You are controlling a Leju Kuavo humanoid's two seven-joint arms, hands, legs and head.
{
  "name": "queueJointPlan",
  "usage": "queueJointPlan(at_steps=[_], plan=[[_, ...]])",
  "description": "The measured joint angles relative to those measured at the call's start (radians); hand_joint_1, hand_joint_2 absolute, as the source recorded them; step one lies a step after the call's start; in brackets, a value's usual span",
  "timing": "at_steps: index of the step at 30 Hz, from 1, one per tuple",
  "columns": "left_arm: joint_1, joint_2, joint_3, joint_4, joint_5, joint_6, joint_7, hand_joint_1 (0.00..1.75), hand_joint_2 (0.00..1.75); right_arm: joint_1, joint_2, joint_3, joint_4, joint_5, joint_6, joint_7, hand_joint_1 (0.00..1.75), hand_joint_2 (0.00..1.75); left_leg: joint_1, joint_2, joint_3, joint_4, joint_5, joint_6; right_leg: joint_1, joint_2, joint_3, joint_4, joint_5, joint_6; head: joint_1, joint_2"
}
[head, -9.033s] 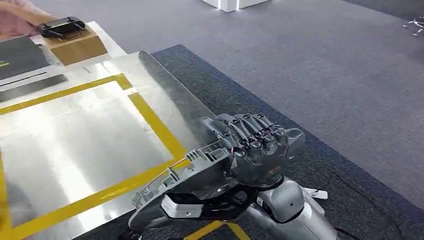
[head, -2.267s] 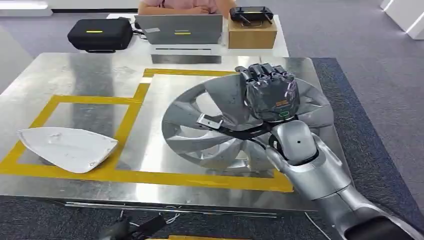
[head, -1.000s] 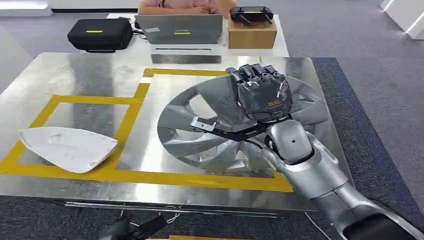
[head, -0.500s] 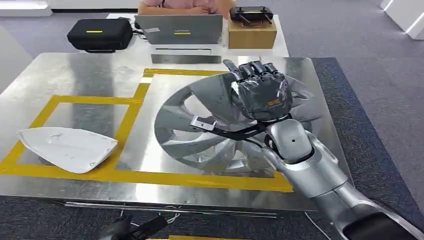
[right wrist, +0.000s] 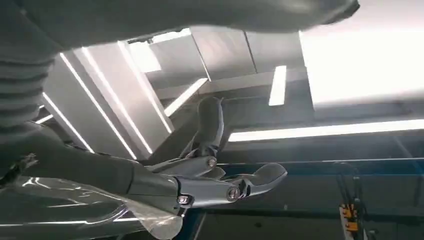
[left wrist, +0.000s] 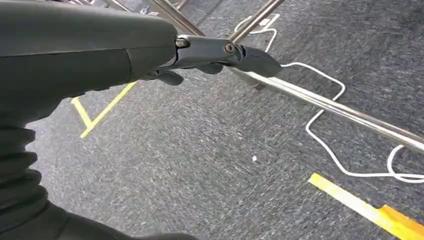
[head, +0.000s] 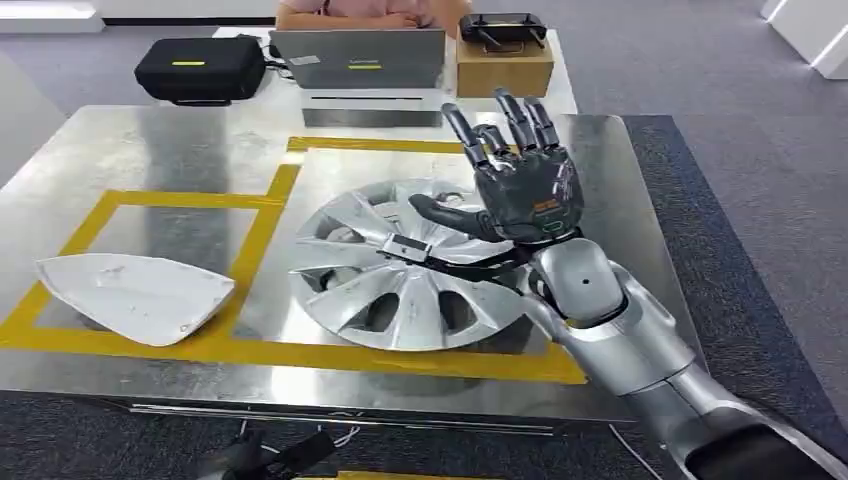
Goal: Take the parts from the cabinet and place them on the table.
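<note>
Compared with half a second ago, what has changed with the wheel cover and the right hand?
The right hand has let go of the silver wheel cover: its fingers, curled on the cover before, are now spread and raised. The cover, held tilted before, has dropped and lies flat on the metal table inside the yellow tape. The white part at the left has not moved.

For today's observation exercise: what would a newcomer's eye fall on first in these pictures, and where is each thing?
First, the silver hubcap lying flat in the yellow-taped box on the metal table. Right above its far edge, the right hand is raised with fingers spread, holding nothing. Then the white part in the smaller taped box to the left.
</note>
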Motion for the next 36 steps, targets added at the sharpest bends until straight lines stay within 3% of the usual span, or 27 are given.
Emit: queueJointPlan(at_steps=[33, 34, 36], plan=[[-0.003, 0.000, -0.017, 0.000, -0.005, -0.013, -0.002, 0.00, 0.00, -0.001, 0.000, 0.010, 0.004, 0.000, 0.007, 0.000, 0.00, 0.00, 0.000, 0.000, 0.000, 0.000, 0.000, 0.000, 0.000, 0.000, 0.000, 0.000, 0.000, 0.000, 0.000, 0.000], [-0.003, 0.000, -0.017, 0.000, -0.006, -0.016, -0.006, 0.00, 0.00, -0.001, 0.000, 0.010, 0.004, 0.000, 0.007, 0.000, 0.00, 0.00, 0.000, 0.000, 0.000, 0.000, 0.000, 0.000, 0.000, 0.000, 0.000, 0.000, 0.000, 0.000, 0.000, 0.000], [-0.004, -0.002, -0.026, 0.000, -0.019, -0.038, -0.082, 0.00, 0.00, -0.002, 0.000, 0.011, 0.004, -0.003, 0.006, -0.006, 0.00, 0.00, 0.000, 0.000, 0.000, 0.000, 0.000, 0.000, 0.000, 0.000, 0.000, 0.000, 0.000, 0.000, 0.000, 0.000]])
